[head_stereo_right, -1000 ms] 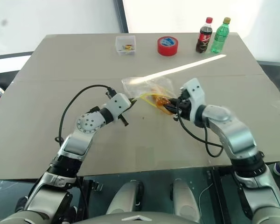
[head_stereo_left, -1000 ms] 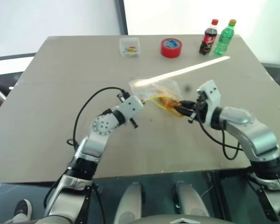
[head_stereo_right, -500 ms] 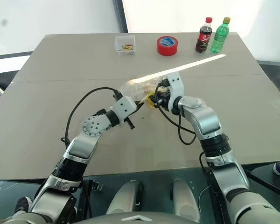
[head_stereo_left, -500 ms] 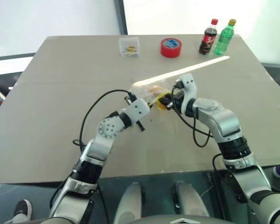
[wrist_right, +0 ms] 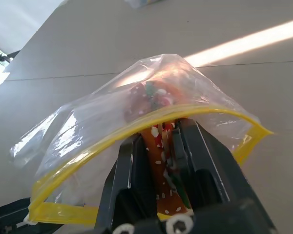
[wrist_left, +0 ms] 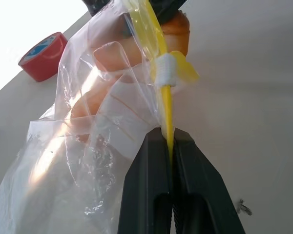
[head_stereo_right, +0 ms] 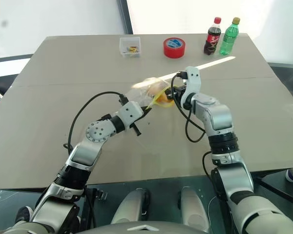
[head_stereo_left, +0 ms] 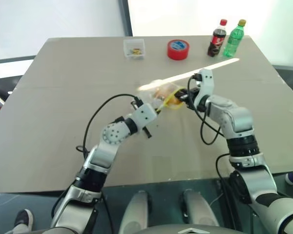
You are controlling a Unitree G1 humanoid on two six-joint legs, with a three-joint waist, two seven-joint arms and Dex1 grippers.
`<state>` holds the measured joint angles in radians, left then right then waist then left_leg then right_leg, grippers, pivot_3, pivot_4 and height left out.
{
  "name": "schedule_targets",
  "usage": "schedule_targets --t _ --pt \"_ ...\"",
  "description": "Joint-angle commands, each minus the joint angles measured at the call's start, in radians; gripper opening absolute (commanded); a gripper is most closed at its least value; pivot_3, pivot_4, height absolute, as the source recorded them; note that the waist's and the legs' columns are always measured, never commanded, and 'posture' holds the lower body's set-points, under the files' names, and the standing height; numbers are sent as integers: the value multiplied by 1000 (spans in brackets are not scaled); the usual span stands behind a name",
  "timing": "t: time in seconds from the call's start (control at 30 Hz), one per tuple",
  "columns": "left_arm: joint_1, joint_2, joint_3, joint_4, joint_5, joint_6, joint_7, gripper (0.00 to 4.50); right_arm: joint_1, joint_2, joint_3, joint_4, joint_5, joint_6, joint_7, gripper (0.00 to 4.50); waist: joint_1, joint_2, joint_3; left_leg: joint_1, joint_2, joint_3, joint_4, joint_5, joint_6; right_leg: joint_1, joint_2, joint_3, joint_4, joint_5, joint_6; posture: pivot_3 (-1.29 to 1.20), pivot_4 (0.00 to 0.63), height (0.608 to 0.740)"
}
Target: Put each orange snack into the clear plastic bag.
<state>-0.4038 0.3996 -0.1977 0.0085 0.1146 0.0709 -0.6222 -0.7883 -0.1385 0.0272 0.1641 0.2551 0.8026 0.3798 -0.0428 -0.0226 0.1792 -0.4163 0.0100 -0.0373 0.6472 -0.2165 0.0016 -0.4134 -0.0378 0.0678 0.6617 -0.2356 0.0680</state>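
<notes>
The clear plastic bag (head_stereo_right: 147, 88) hangs above the middle of the table, its yellow seal strip (wrist_right: 136, 127) bowed open in an arch. My left gripper (wrist_left: 168, 140) is shut on that strip at one end. My right gripper (wrist_right: 161, 131) is shut on an orange snack (wrist_right: 158, 161), held lengthwise between its fingers. The snack's front end pokes through the mouth into the bag. In the head views the snack (head_stereo_right: 162, 99) shows between the two grippers. More orange (wrist_left: 110, 53) shows through the plastic; I cannot tell whether it is a second snack.
At the table's far side stand a small clear square box (head_stereo_left: 135, 48), a red tape roll (head_stereo_left: 178, 49), a cola bottle (head_stereo_left: 216, 38) and a green bottle (head_stereo_left: 234, 38). A bright strip of sunlight (head_stereo_left: 205, 70) crosses the tabletop behind the bag.
My right gripper has carried the snack farther from me and leftward to the bag's mouth, rolling its wrist. The bag has risen slightly. My left gripper has kept its hold and hardly moved.
</notes>
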Motion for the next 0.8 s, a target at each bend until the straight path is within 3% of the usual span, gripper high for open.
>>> schedule_targets --t 0.03,0.23,0.47,0.57,0.8 --pt "16 -14 -8 -77 -70 -50 -51 0 -24 23 16 -1 13 -33 25 889 0 0 0 0 0 0 0 0 0 0 0 0 0 0 0 0 150 740" --pt "32 -20 -20 -90 -80 -66 -65 0 -19 66 21 2 20 -94 44 889 0 0 0 0 0 0 0 0 0 0 0 0 0 0 0 0 150 740" --pt "43 -13 -14 -98 -85 -64 -72 0 -47 19 82 106 -134 -280 -9 889 1 0 0 0 0 0 0 0 0 0 0 0 0 0 0 0 150 740" --pt "44 -12 -12 -99 -86 -64 -73 0 -44 -46 175 147 -282 -436 -40 889 -1 0 0 0 0 0 0 0 0 0 0 0 0 0 0 0 150 740" --pt "55 -3 -6 -94 -79 -66 -67 0 -37 -61 188 195 -326 -503 -21 889 -1 0 0 0 0 0 0 0 0 -1 0 0 0 0 0 0 150 740"
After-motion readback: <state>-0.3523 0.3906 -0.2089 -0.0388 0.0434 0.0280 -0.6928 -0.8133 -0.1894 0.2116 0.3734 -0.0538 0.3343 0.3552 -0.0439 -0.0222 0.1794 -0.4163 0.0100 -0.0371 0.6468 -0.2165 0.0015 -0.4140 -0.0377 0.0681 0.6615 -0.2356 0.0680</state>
